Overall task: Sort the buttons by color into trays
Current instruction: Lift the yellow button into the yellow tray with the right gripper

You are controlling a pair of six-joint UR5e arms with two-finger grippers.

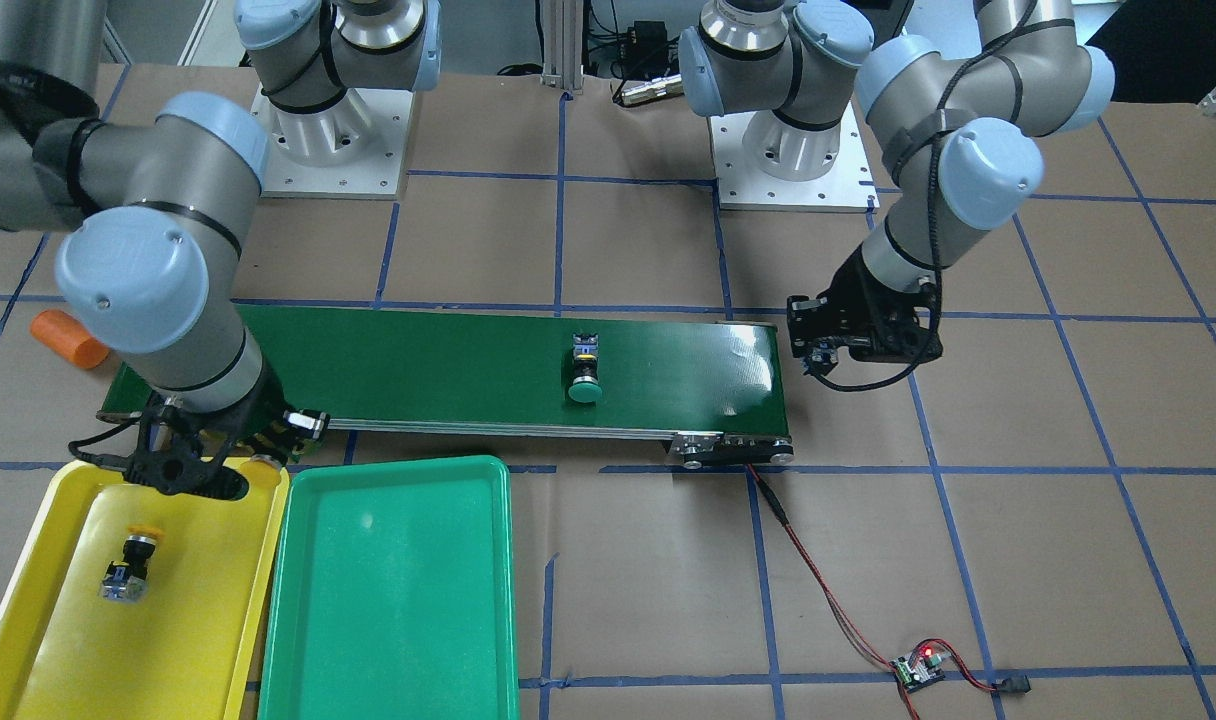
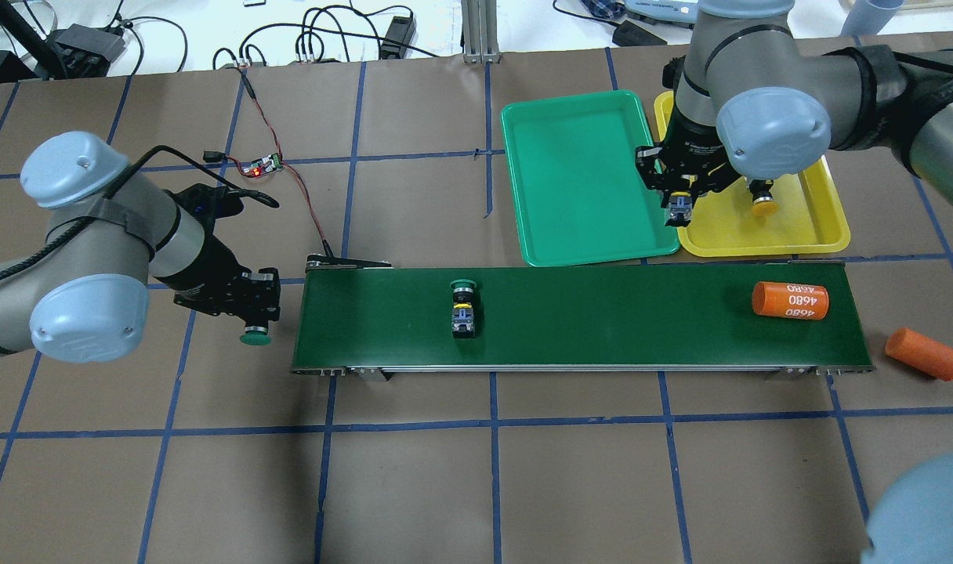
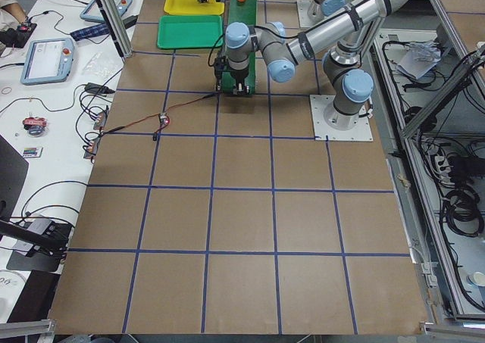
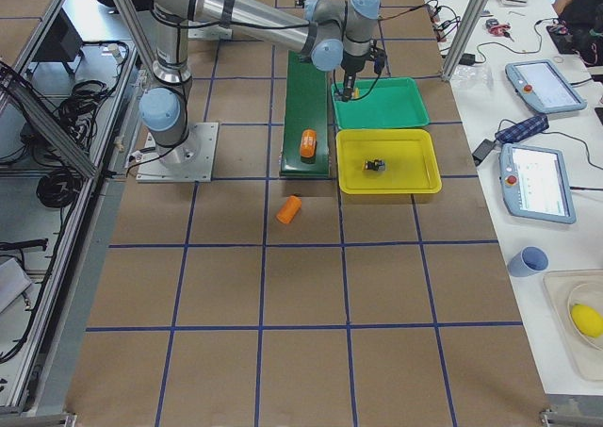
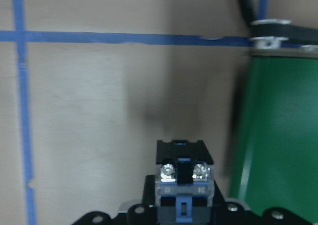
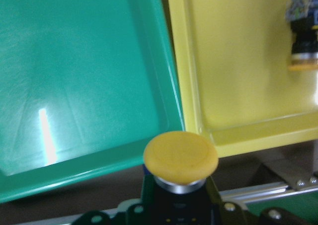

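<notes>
My right gripper (image 2: 680, 205) is shut on a yellow button (image 6: 181, 158) and holds it over the near rims where the green tray (image 2: 578, 235) and the yellow tray (image 2: 821, 227) meet. A second yellow button (image 2: 762, 204) lies in the yellow tray. My left gripper (image 2: 255, 317) is shut on a green button (image 2: 255, 338) and hovers over the table just left of the belt's end; its switch body (image 5: 183, 178) shows in the left wrist view. Another green button (image 2: 463, 301) lies on the belt's left part. The green tray holds nothing.
The dark green conveyor belt (image 2: 602, 329) runs across the table in front of the trays. An orange cylinder marked 4680 (image 2: 790, 300) lies on its right end; another orange cylinder (image 2: 925, 354) lies on the table beyond it. A red wire and small circuit board (image 2: 263, 164) lie far left.
</notes>
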